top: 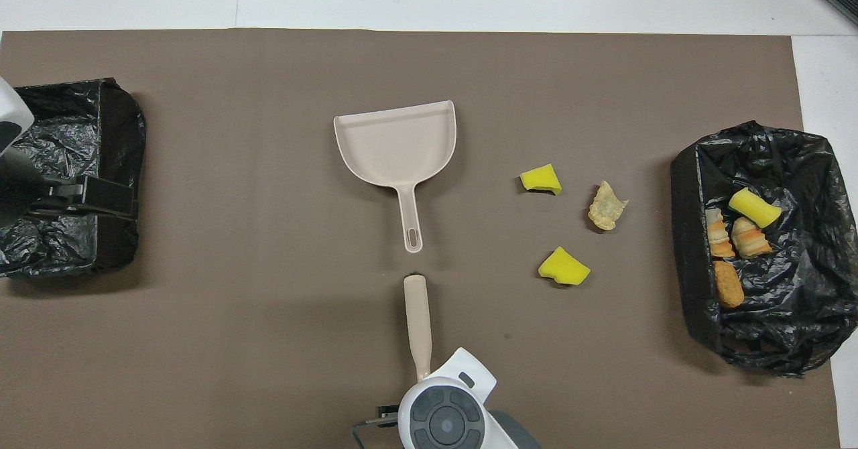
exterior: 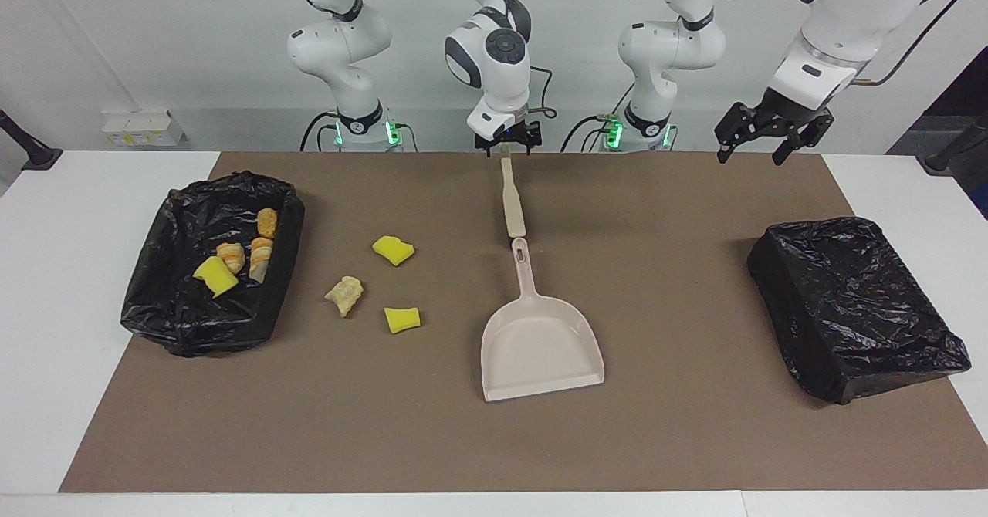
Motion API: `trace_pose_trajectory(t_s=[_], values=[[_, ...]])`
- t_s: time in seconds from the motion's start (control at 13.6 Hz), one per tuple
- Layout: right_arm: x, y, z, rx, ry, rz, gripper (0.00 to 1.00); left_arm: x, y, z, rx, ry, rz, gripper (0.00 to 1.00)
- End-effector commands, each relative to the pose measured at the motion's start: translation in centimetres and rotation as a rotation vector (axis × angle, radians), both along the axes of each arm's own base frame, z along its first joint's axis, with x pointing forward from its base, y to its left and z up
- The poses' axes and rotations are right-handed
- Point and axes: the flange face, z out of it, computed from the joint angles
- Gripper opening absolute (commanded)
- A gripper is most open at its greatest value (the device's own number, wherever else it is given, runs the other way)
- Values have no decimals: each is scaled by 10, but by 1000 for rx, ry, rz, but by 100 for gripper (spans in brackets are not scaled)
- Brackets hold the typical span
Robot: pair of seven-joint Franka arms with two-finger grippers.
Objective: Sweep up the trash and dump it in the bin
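Three pieces of trash lie loose on the brown mat: two yellow sponge chunks (exterior: 393, 249) (exterior: 402, 319) and a tan pastry bit (exterior: 344, 295). Several more pieces sit in the black-lined bin (exterior: 177, 324) at the right arm's end, among them a yellow chunk (exterior: 215, 275). The beige dustpan (exterior: 540, 347) lies flat mid-mat with nothing in it, its handle toward the robots. A beige brush handle (exterior: 512, 201) lies in line with it, nearer the robots. My right gripper (exterior: 507, 146) is open over that handle's near end. My left gripper (exterior: 760, 150) hangs open in the air.
A second black-bagged bin (exterior: 857, 316) stands at the left arm's end of the mat, with the left gripper (top: 110, 199) over its near part. The white table (exterior: 62, 270) shows around the mat. The loose scraps (top: 563, 267) lie between dustpan and filled bin.
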Motion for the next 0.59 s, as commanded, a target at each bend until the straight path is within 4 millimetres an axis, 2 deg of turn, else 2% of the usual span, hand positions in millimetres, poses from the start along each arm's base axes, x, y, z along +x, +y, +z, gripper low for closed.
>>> trace_pose_trajectory(t_s=[0.0,0.07,0.22,0.29,0.37,0.44,0.51], values=[[1,-11,-4,39,-8,35,99,-3,-12,-1,5,-24,-15,100],[0,-12,-5,40,-8,46,90,-1,-15,-4,-1,-26,-23,100],[1,-14,-7,42,-7,59,63,2,-44,-14,-9,-30,-82,100],[1,-18,-12,45,-11,51,52,9,-55,-28,-9,-32,-95,100],[1,-15,-13,82,-13,26,50,14,-60,-37,-10,-37,-96,100],[0,-15,-16,93,-5,24,48,17,-76,-49,-10,-40,-109,100],[0,-15,-16,97,-6,37,29,20,-87,-60,-14,-55,-107,100]])
